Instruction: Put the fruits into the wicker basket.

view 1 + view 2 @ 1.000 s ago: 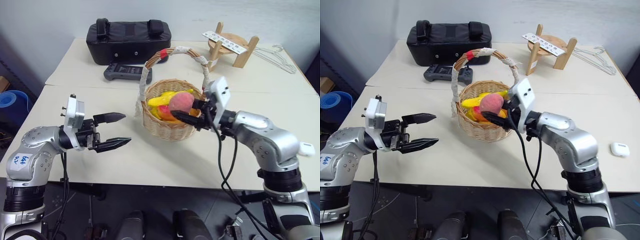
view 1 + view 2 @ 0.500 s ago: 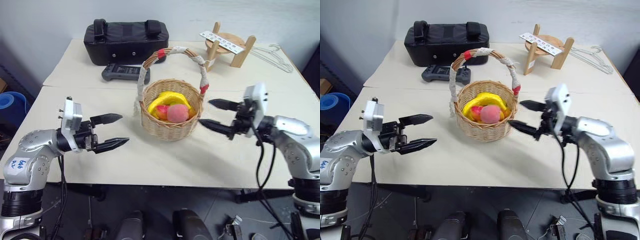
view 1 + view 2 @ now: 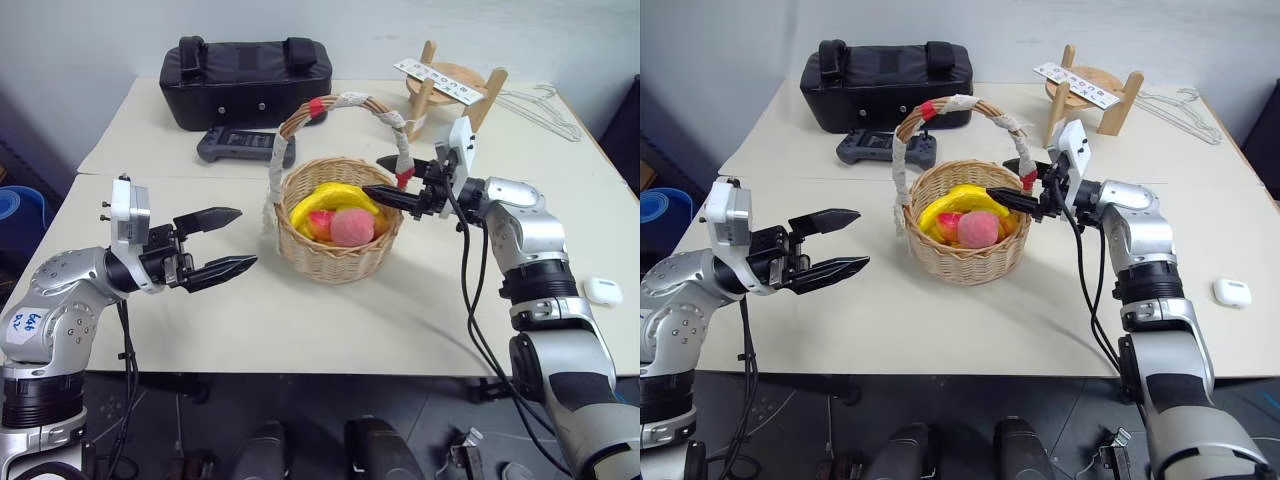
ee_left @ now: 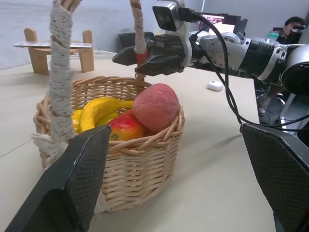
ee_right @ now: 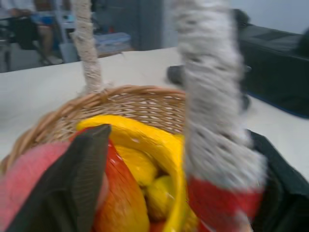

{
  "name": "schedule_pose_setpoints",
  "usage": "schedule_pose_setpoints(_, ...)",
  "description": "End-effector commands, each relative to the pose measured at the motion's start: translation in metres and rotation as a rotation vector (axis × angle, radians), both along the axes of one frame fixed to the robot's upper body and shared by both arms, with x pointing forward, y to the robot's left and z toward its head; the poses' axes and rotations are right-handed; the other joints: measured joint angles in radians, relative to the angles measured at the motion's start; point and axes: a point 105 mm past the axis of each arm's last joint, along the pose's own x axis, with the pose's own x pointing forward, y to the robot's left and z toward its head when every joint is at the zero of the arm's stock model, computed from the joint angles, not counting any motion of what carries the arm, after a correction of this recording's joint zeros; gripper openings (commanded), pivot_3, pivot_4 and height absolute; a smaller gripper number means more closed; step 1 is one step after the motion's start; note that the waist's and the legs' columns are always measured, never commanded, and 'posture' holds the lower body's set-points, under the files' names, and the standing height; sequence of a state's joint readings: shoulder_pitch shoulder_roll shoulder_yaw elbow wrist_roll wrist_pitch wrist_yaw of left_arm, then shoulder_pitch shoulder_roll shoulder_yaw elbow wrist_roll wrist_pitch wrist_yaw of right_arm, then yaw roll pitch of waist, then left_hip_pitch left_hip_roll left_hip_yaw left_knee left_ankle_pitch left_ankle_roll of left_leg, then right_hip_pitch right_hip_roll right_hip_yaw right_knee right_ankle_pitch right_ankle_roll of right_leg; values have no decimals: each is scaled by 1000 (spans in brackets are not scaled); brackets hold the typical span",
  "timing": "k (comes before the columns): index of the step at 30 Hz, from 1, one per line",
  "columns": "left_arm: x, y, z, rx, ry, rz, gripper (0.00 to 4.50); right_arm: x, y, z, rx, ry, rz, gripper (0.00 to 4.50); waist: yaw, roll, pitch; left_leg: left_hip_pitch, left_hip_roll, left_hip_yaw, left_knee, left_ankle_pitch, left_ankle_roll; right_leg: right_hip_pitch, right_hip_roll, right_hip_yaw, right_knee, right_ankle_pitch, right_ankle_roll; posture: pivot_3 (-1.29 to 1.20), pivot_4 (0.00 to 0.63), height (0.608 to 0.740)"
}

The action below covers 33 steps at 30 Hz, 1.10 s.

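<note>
With the fruits [image 3: 338,218] already lying in the wicker basket [image 3: 335,255] at mid-table, the filling step looks complete. Right gripper [image 3: 391,180]: jaws apart around the handle's base, nothing pinched. Left gripper [image 3: 222,242]: spread, empty, beside basket. Next: lift or withdraw, by judgement.

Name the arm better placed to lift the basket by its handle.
Right. The right gripper straddles the handle's right leg above the wicker basket, open. The left gripper hangs beside the basket, off the handle.
</note>
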State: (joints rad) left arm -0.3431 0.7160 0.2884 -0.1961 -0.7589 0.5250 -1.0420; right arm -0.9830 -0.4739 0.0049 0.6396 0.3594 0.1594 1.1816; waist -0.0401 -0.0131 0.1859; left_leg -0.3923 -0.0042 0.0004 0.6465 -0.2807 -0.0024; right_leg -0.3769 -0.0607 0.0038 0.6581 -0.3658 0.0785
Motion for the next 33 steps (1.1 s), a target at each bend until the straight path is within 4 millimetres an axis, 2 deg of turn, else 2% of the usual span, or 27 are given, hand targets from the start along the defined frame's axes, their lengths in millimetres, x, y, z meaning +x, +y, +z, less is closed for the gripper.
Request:
schedule_pose_setpoints(1,-7,-6,9,-1,-43,-31,4500,-5,-4,11,4,-45,28,2110,5,0,0,0,0,0,0,0,0,0,0,0,0,0,0,0,150,740)
schedule_pose_setpoints(6,-7,-7,3,-2,-29,-29,4500,-24,-21,10,-21,-50,33,401,13,0,0,0,0,-1,-1,0,-1,0,0,-1,-1,0,0,0,150,740)
schedule_pose_setpoints(7,-7,-8,3,-3,-26,-33,4500,-30,-27,10,-32,-67,11,110,14,0,0,0,0,-1,-1,0,-1,0,0,-1,-1,0,0,0,150,740)
schedule_pose_setpoints(8,-6,-9,2,-5,-24,-36,4500,-35,-32,12,-33,-85,-11,42,15,0,0,-1,0,-1,0,-1,-1,0,0,-1,-1,0,0,0,150,740)
schedule_pose_setpoints(11,-3,-13,0,-9,-17,-54,4500,-51,-49,26,27,-130,-110,42,15,0,0,-2,0,-1,0,-1,-1,0,0,-1,-3,0,0,0,150,740)
schedule_pose_setpoints(13,1,-18,-1,-16,-12,-71,4500,-66,-73,42,137,-165,-242,42,18,0,0,-2,0,-1,0,-1,-1,0,0,-1,-4,0,0,0,150,740)
schedule_pose_setpoints(15,3,-20,-3,-19,-10,-84,4500,-76,-93,49,222,-177,-355,42,18,0,0,-2,0,-2,0,-1,-1,0,0,-2,-5,0,0,0,150,740)
schedule_pose_setpoints(17,8,-24,-5,-32,12,-102,4500,-82,-127,43,230,-200,-534,42,17,0,0,-2,0,-2,-1,-1,-1,0,0,-1,-5,0,0,0,150,740)
schedule_pose_setpoints(19,13,-27,-6,-32,22,-128,4500,-87,-152,37,209,-229,-671,42,18,0,0,0,0,-2,-1,-1,1,1,0,-2,-5,0,0,0,150,740)
schedule_pose_setpoints(23,24,-32,-5,-6,1,-166,4500,-85,-187,28,215,-253,-862,42,11,0,0,2,-1,0,-1,-1,3,2,0,1,-2,0,0,0,150,740)
schedule_pose_setpoints(25,28,-36,-2,-3,-11,-187,4500,-79,-206,18,217,-254,-964,42,9,0,0,3,-1,2,-1,-1,3,1,1,2,0,0,0,0,150,740)
schedule_pose_setpoints(29,26,-41,-7,-5,4,-222,4500,-70,-227,-3,279,-245,-1073,42,9,0,0,3,0,4,-1,0,2,0,2,3,0,0,0,0,150,740)
schedule_pose_setpoints(32,20,-42,-9,3,23,-247,4500,-68,-221,-17,267,-225,-1050,696,9,1,0,3,0,4,-1,1,1,0,2,4,0,0,0,0,150,740)
schedule_pose_setpoints(33,19,-40,-10,7,26,-248,4500,-69,-219,-19,249,-223,-1040,1072,10,1,0,3,0,5,-1,1,1,0,2,4,0,0,0,0,150,740)
